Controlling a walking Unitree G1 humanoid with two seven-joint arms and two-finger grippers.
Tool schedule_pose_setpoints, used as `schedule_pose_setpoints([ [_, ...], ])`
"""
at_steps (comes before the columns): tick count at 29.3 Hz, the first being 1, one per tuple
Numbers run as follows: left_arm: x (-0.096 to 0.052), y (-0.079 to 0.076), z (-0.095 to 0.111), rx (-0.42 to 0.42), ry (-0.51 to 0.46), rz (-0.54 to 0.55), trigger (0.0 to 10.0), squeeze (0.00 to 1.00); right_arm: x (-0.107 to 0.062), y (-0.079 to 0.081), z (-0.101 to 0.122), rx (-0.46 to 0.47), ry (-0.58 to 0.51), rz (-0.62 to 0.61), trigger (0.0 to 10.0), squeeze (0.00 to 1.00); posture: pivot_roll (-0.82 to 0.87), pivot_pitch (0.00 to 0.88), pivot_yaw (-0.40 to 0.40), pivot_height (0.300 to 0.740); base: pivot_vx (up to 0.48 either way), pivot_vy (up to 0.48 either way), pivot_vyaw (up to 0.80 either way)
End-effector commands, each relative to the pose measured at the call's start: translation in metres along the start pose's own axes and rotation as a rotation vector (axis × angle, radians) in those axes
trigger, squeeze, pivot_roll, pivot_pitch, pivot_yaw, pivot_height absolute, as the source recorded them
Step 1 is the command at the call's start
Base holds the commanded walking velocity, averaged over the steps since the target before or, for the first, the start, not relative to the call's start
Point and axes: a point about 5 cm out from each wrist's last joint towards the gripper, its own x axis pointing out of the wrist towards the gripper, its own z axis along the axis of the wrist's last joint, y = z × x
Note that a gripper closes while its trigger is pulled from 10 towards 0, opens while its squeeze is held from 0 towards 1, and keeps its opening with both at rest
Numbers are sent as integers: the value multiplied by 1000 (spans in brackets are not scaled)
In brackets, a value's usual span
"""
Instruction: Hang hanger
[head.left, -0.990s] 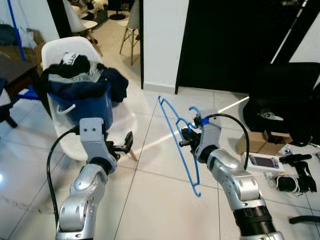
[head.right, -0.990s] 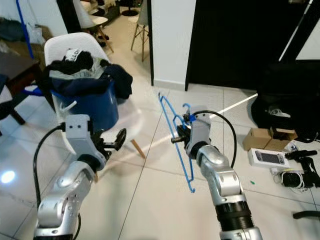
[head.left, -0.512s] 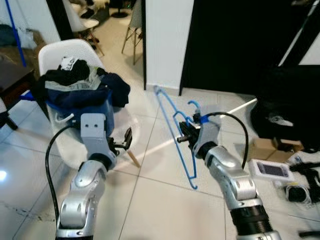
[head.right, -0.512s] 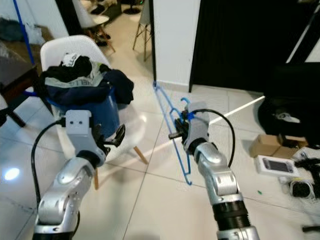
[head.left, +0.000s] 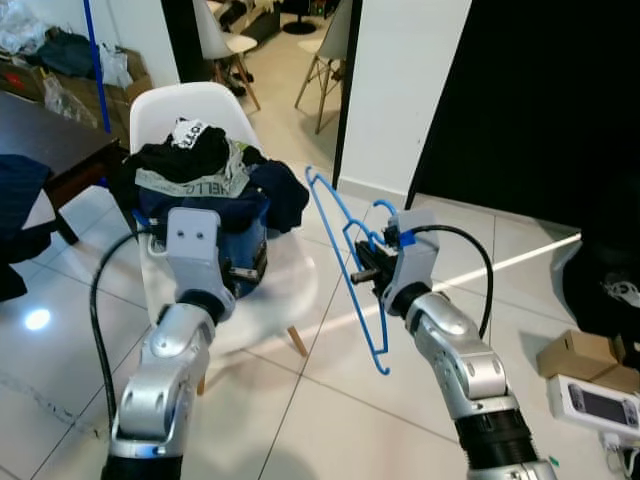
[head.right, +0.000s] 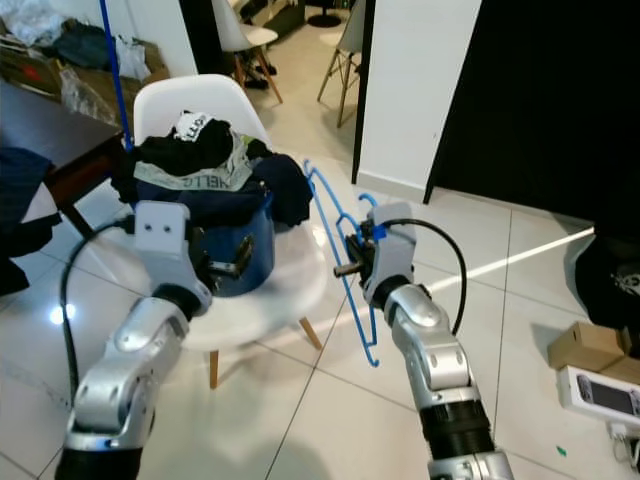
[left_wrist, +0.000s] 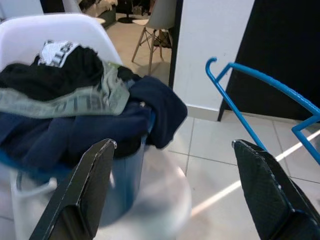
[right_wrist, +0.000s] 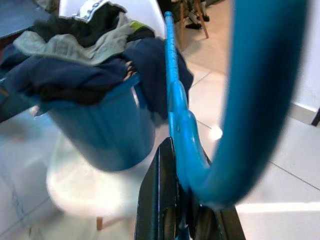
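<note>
The right gripper is raised in front of the robot, with its two black fingers pressed tight on a blue hanger. It pinches the hanger near the neck, just under the hook. The hanger is thin blue wire. It is held up in the air, tipped on its side, with one long arm pointing up toward the chair and the other end hanging down over the floor tiles.

The left gripper is held up too, with its fingers spread wide and nothing between them. It is close to a blue bucket.

The bucket sits on a white chair and is piled high with dark clothes. Farther off is a white wall beside a dark doorway.
</note>
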Motion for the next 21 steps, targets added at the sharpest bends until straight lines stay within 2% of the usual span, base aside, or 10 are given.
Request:
schedule_pose_setpoints([
  [1,1,0,5,8,-19,-11,10000,0,-2,-6,-4,8,5,-24,10000,0,22,132,0,740,352,0,0],
  [8,7,3,23,39,-77,-10,10000,0,-2,-6,-2,9,-22,-19,10000,0,23,130,2,740,354,0,0],
  [21,10,1,29,58,-94,-19,10000,0,-2,-5,-3,20,-30,-12,10000,0,25,122,3,740,353,0,0],
])
